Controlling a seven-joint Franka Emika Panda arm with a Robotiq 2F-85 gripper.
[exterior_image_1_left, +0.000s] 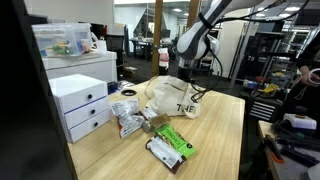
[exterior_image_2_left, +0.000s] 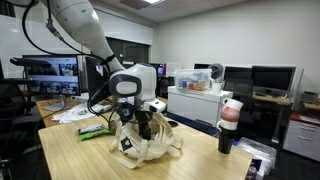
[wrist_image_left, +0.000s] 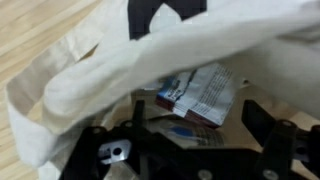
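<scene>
The end effector (wrist_image_left: 182, 135) stands spread wide at the mouth of a cream tote bag (wrist_image_left: 110, 70); a printed packet (wrist_image_left: 200, 92) lies inside. The bag rests on the wooden counter (exterior_image_1_left: 220, 130), white drawers (exterior_image_1_left: 82, 105) beyond.

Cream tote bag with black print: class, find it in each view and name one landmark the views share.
In an exterior view: the cream tote bag sits mid-frame, on the table's middle.
In an exterior view: the bag lies low centre, under the arm.
Wrist view: the bag fills most of the picture.
Shared landmark: the wooden table.
</scene>
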